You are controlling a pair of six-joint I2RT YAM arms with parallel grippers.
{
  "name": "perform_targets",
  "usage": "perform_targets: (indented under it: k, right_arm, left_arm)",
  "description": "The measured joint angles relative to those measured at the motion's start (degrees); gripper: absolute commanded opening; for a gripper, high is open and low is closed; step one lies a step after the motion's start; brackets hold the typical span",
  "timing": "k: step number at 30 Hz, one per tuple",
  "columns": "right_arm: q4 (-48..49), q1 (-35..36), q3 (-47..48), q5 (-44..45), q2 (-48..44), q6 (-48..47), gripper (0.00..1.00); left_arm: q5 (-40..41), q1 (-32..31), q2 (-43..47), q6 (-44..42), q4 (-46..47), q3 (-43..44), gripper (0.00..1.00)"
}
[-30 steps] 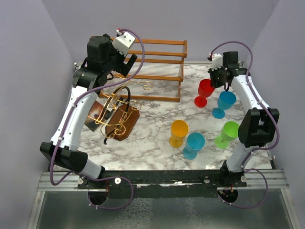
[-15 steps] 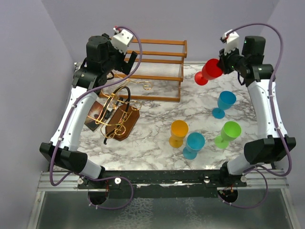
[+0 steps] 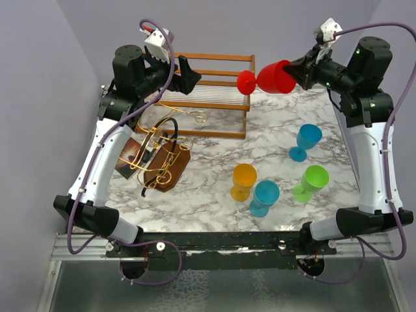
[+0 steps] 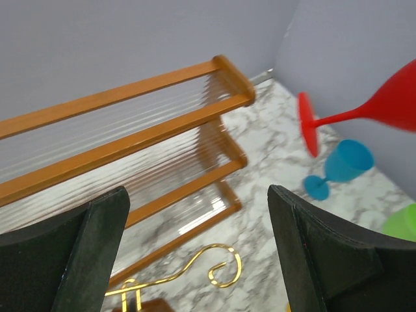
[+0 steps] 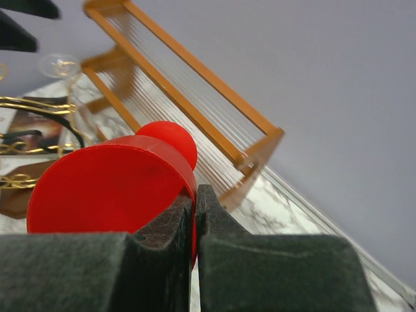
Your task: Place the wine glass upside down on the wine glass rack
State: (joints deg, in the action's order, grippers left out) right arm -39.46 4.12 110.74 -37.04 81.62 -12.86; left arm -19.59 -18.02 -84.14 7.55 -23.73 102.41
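The red wine glass (image 3: 275, 77) hangs in the air on its side above the back of the table, foot pointing left. My right gripper (image 3: 300, 71) is shut on the rim of its bowl; the right wrist view shows both fingers pinching the red glass (image 5: 110, 188) wall at the gripper (image 5: 196, 195). My left gripper (image 3: 185, 75) is open and empty, level with the glass's foot and left of it. It (image 4: 198, 195) looks past the red glass (image 4: 364, 110). The gold wire wine glass rack (image 3: 159, 151) stands on its dark wooden base (image 3: 170, 170) at the left, below the left gripper; one gold curl (image 4: 221, 270) shows.
An orange-brown slatted wooden frame (image 3: 214, 91) stands at the back, behind the left gripper. On the marble table (image 3: 214, 162) stand a blue glass (image 3: 307, 140), a green glass (image 3: 311, 181), an orange glass (image 3: 244, 180) and a light-blue glass (image 3: 264, 197).
The right arm lifted the red glass off the table, carried it up and left, and tipped it onto its side. The left gripper swung right toward it.
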Motion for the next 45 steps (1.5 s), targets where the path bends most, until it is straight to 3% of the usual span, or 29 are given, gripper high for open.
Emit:
perform_targets:
  k: [10, 17, 31, 40, 45]
  right_arm:
    - [10.27, 6.95, -1.4, -5.55, 2.08, 7.56, 0.01]
    - [12.31, 8.57, -1.38, -5.95, 4.46, 9.68, 0.01]
    - [13.11, 9.81, -1.4, -5.88, 4.96, 10.21, 0.01]
    - [13.16, 9.97, -1.86, -5.84, 4.92, 8.66, 0.6]
    - [11.74, 9.97, -3.54, -3.19, 3.28, 5.2, 0.8]
  left_arm:
    - [-12.96, 0.02, -3.65, 21.94, 10.78, -2.75, 0.81]
    - [-16.81, 0.02, -5.31, 30.82, 14.23, -6.58, 0.67]
    - [-20.09, -0.24, -6.99, 36.94, 17.55, -7.65, 0.03]
    - [-20.17, 0.44, -6.86, 33.86, 18.18, -8.15, 0.0]
    - [-19.23, 4.55, -5.55, 26.99, 12.83, -5.68, 0.0]
